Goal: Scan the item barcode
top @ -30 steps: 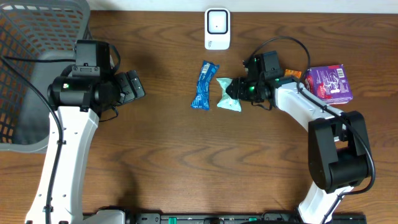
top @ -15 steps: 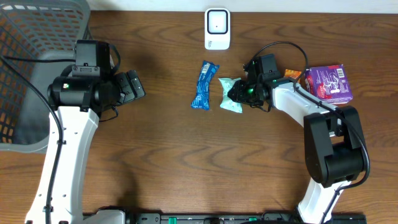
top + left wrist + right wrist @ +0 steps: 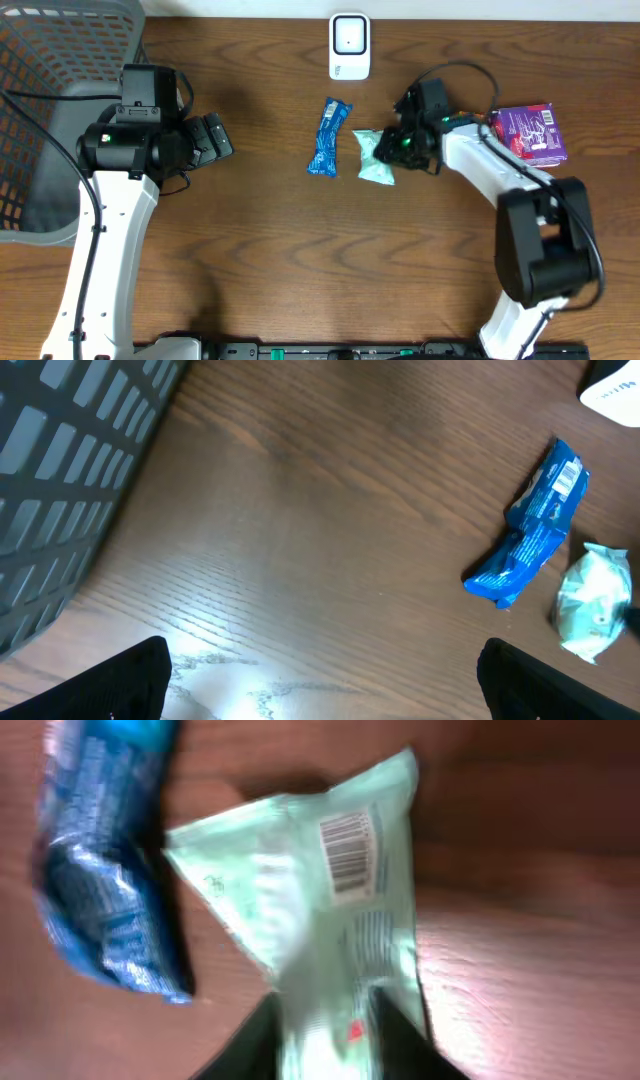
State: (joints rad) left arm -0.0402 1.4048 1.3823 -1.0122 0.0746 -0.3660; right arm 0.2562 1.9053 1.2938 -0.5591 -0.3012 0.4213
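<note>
Wooden table | left end effector wide | right end effector seemingly pinching mint packet

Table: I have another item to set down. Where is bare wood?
Free: the front wood between left arm and right arm, nearside of blue packet and mint packet. Crowded: back right, from scanner to purple box, around the right gripper.

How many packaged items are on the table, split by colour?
Blue wrapper: 1
Pale green packet: 1
Purple box: 1
Orange item, mostly hidden: 1
Total: 4
</note>
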